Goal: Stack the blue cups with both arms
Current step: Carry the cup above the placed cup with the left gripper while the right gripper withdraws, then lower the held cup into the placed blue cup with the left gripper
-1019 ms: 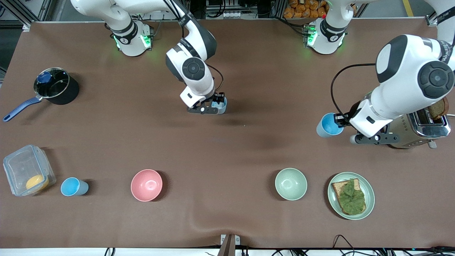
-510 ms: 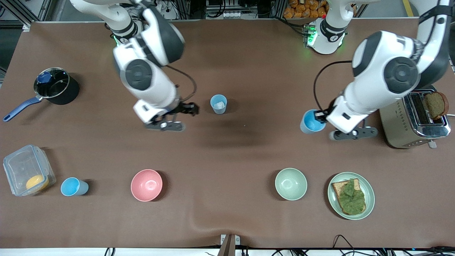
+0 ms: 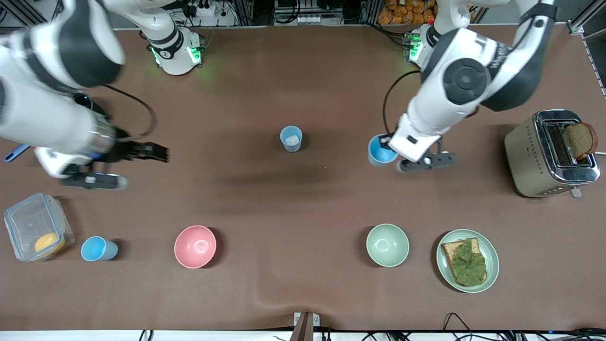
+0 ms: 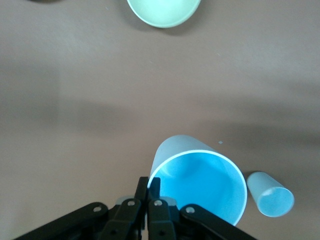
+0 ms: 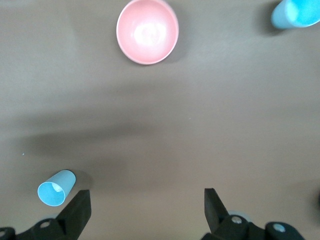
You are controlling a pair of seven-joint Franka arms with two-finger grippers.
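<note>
3 blue cups are showing on a brown counter [image 3: 303, 293], and none is sitting inside another, so by the look of it the stacking is still at its start. The left pincer [image 3: 389, 146] is holding 1 blue cup, the carried cup [image 3: 380, 150], in the air over the middle band of the counter, toward the left arm's end; in the left wrist view its 2 fingers [image 4: 149, 187] are pressing together on the cup's rim, 1 inside and 1 outside, and the bright blue inside is facing the camera. A second cup, the center cup [image 3: 290, 138], is standing upright near the middle of the counter, well apart from the carried one, and it looks like the likely base of the stack. The right pincer [image 3: 142, 151] is hanging empty over the counter toward the right arm's end, its fingers spread wide, as the right wrist view shows. The third cup, the corner cup [image 3: 98, 248], is standing close to the front camera, between a clear lidded box [image 3: 35, 227] and a pink bowl [image 3: 195, 246]. Judging from this, 2 steps are remaining: the carried cup is needing to go into the center cup, and the corner cup is needing to be fetched and added. A pale green bowl [image 3: 387, 245] is sitting untouched.
</note>
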